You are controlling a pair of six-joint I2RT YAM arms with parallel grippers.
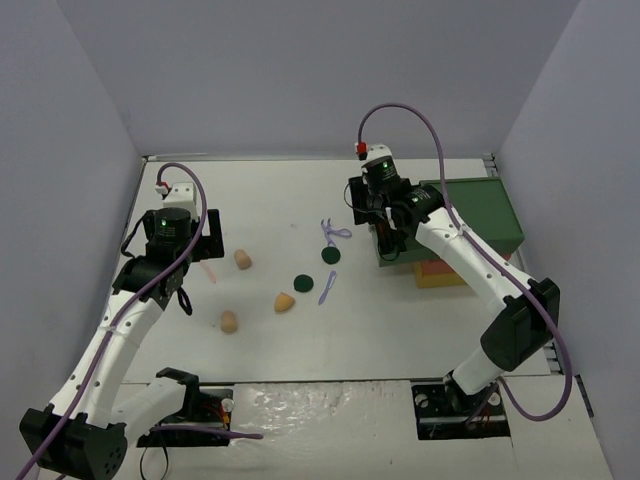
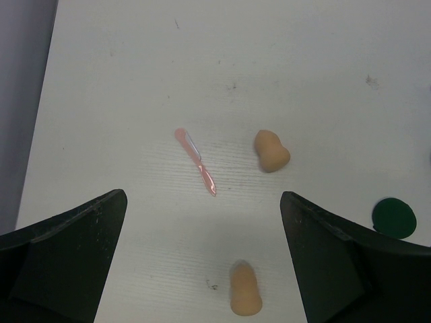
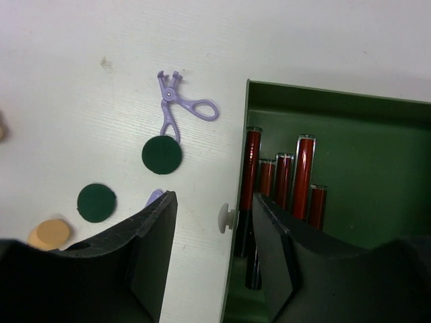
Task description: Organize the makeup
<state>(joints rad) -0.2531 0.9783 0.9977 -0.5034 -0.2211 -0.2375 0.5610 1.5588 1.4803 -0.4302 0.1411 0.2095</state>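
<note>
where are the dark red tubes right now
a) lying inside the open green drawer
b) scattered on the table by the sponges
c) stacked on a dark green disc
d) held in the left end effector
a: the right wrist view shows the dark red tubes lying side by side inside the green drawer, behind its knobbed front wall.

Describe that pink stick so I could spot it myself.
On the white table, look under the left arm's tip. The pink stick lies there flat, a tan sponge just right of it. It alone is thin and pink; the sponges are plump, egg-shaped.
</note>
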